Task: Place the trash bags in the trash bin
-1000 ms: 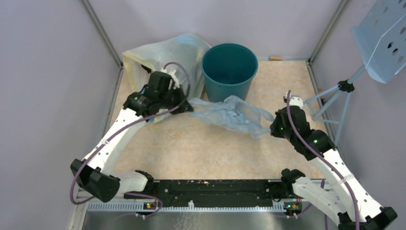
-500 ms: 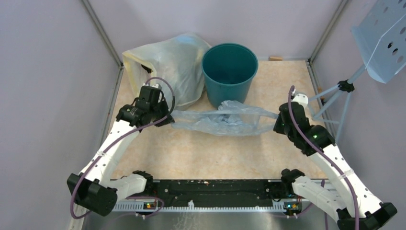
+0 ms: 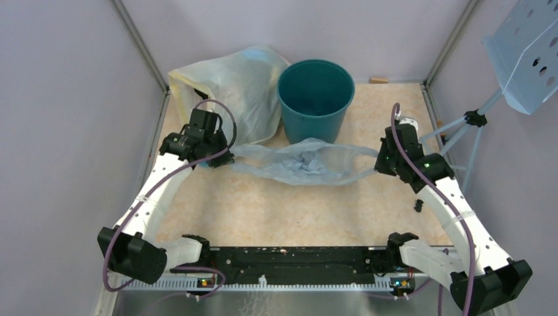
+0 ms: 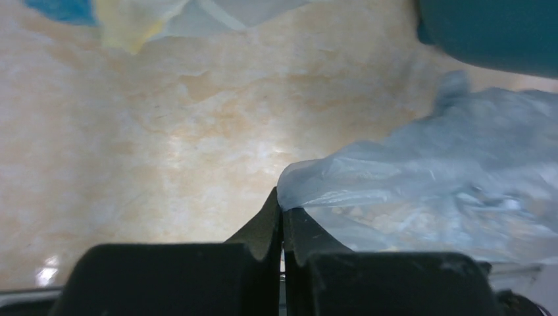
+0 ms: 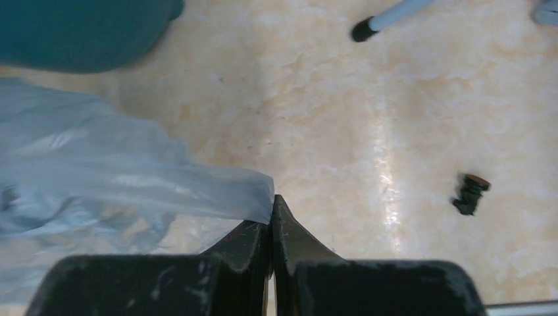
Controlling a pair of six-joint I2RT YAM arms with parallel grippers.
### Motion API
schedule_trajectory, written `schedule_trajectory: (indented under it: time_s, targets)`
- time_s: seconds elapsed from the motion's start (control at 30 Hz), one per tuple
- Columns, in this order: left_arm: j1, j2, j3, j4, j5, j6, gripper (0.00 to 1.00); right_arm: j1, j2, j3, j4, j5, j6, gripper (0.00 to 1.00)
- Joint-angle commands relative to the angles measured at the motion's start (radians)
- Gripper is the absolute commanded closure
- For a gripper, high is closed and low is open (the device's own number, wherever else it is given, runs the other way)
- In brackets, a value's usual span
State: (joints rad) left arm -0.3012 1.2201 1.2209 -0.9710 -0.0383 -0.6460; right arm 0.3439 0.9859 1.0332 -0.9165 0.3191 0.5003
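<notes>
The pale-blue trash bag (image 3: 303,163) hangs stretched between my two grippers, just in front of the dark teal trash bin (image 3: 315,97). My left gripper (image 3: 227,157) is shut on the bag's left edge; in the left wrist view the bag (image 4: 434,171) spreads right from the closed gripper (image 4: 282,214). My right gripper (image 3: 380,162) is shut on the bag's right edge; in the right wrist view the film (image 5: 131,178) runs left from the closed gripper (image 5: 272,207). The bin's wall shows at the top of both wrist views (image 4: 493,33) (image 5: 79,33).
A large yellowish translucent bag (image 3: 230,85) leans at the back left beside the bin. A small black part (image 3: 418,205) lies on the table by the right arm, also in the right wrist view (image 5: 470,192). A blue perforated stand (image 3: 520,46) with thin legs is at the right.
The left gripper has pulled away from the right, so the bag already hanging between them is stretched wider. The left gripper moved down and left; the right moved toward the bin.
</notes>
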Motion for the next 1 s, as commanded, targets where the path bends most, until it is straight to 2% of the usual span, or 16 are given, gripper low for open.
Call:
schedule_trajectory:
  time_s: [0.0,0.07,0.1,0.13,0.2,0.23,0.3,0.4,0.57,0.63,0.73,0.83,0.97]
  targets:
    - [0.012,-0.034,-0.066,0.233,0.42,0.059,1.0,-0.016,-0.061,-0.019,0.142,-0.344,-0.105,1.0]
    - [0.011,-0.051,-0.126,0.359,0.572,-0.01,1.0,-0.015,-0.07,-0.041,0.181,-0.467,-0.123,0.99]
    - [0.007,-0.057,-0.145,0.415,0.624,-0.052,1.0,-0.015,-0.076,-0.053,0.198,-0.516,-0.127,0.94]
    - [-0.001,-0.061,-0.164,0.476,0.668,-0.085,1.0,-0.016,-0.08,-0.06,0.208,-0.552,-0.135,0.85]
    - [-0.028,-0.06,-0.171,0.544,0.708,-0.123,1.0,-0.015,-0.091,-0.063,0.216,-0.588,-0.153,0.56]
    - [-0.04,-0.057,-0.167,0.563,0.714,-0.133,1.0,-0.014,-0.098,-0.065,0.221,-0.596,-0.163,0.47]
    - [-0.058,-0.042,-0.16,0.575,0.713,-0.145,1.0,-0.011,-0.109,-0.061,0.225,-0.577,-0.179,0.39]
    - [-0.064,-0.003,-0.165,0.57,0.738,-0.164,1.0,0.018,-0.102,-0.028,0.214,-0.505,-0.213,0.33]
    - [-0.065,0.029,-0.151,0.537,0.712,-0.144,1.0,0.166,-0.055,0.047,0.192,-0.328,-0.277,0.33]
    - [-0.065,0.034,-0.148,0.543,0.714,-0.147,1.0,0.191,-0.04,0.062,0.199,-0.275,-0.264,0.38]
    - [-0.065,0.05,-0.143,0.53,0.721,-0.142,1.0,0.213,-0.024,0.088,0.206,-0.184,-0.241,0.39]
    - [-0.065,0.058,-0.145,0.529,0.732,-0.143,1.0,0.216,-0.032,0.084,0.268,-0.224,-0.243,0.4]
    - [-0.064,0.063,-0.141,0.536,0.74,-0.135,1.0,0.219,-0.023,0.002,0.378,-0.381,-0.222,0.5]
